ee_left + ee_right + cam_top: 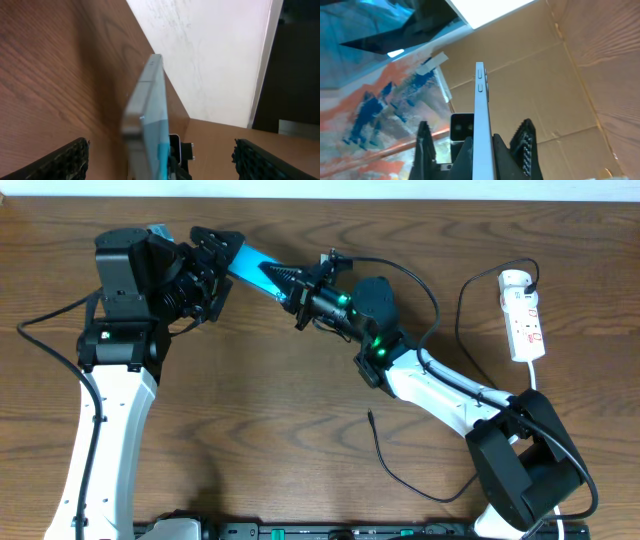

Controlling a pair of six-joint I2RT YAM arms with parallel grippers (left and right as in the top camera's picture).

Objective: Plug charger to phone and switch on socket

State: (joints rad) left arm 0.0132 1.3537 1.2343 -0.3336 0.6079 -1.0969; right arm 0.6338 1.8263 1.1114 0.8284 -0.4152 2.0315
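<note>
The phone (250,260), with its cyan screen, is held off the table at the back left, turned screen up. My right gripper (290,283) is shut on its right end; in the right wrist view the phone's edge (480,110) is clamped between the jaws (474,150). My left gripper (213,265) is open around the phone's left end. In the left wrist view the phone (150,115) stands between the wide-apart fingers (160,160), touching neither. The charger cable (400,477) lies loose on the table, its plug tip (370,414) free. The white socket (524,320) lies at the far right.
A black plug (532,277) sits at the socket's far end, and its thin cable loops left and down behind my right arm. The right arm's base (525,470) stands at the front right and the left arm's white link (105,430) at the front left.
</note>
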